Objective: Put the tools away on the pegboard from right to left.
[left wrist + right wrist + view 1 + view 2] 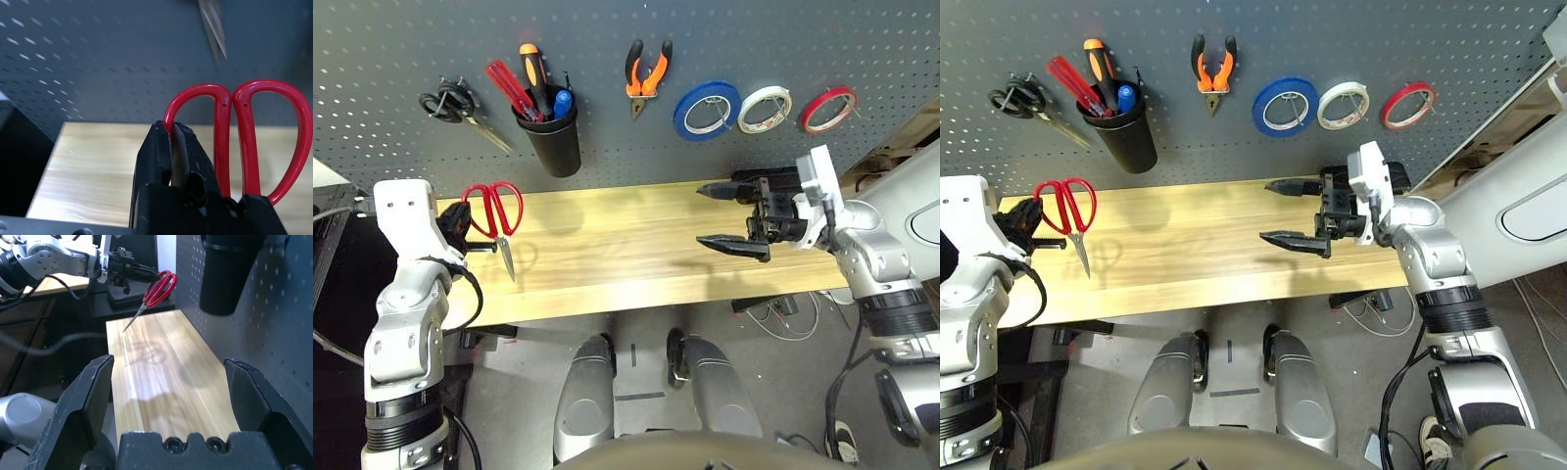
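My left gripper (460, 227) is shut on one handle loop of the red-handled scissors (494, 211), holding them above the table's left end, blades pointing down toward the wood. The left wrist view shows my fingers (156, 147) pinching the red loop of the scissors (244, 132). My right gripper (702, 216) hangs open and holds nothing over the right part of the table. On the pegboard (607, 137) hang the red tape ring (828, 109) at far right and the orange-and-black pliers (646, 76). The red-handled screwdriver (509, 88) stands in the black cup (555, 137).
White tape (765, 108) and blue tape (707, 110) hang between the red ring and the pliers. Black-handled scissors (455, 106) hang at the pegboard's far left. An orange-and-black screwdriver (533, 69) shares the cup. The wooden table (607, 245) runs below the pegboard.
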Available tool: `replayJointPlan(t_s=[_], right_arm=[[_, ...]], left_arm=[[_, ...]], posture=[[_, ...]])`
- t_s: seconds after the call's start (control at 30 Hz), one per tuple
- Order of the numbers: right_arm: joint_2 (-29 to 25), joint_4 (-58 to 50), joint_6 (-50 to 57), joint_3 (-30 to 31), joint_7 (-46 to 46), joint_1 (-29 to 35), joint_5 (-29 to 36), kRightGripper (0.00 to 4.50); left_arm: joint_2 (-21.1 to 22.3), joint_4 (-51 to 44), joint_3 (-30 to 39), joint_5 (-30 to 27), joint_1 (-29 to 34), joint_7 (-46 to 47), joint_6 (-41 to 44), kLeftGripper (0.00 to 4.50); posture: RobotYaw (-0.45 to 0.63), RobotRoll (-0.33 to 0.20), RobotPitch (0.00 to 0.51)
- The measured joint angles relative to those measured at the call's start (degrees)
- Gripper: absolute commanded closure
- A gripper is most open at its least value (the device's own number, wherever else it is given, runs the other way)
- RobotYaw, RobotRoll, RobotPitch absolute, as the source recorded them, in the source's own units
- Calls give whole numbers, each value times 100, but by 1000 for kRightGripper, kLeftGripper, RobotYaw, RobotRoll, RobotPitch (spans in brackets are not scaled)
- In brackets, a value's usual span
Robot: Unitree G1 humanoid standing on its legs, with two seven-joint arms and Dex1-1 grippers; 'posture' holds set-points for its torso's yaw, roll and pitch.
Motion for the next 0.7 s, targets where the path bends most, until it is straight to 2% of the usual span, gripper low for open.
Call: replayJointPlan(t_s=[0.2,0.4,0.7], right_arm=[[-53,202,-87,-231,238,-6,124,0],[-45,298,-61,-515,266,-93,348,0],[-8,278,187,-829,225,-203,763,0]], left_arm=[[-33,-333,351,100,94,189,-616,4487],[-242,-499,419,70,68,272,-1269,4487],[-443,-520,518,-76,-349,451,-1511,4487]], posture=[[170,0,86],[164,0,88],[151,0,88]])
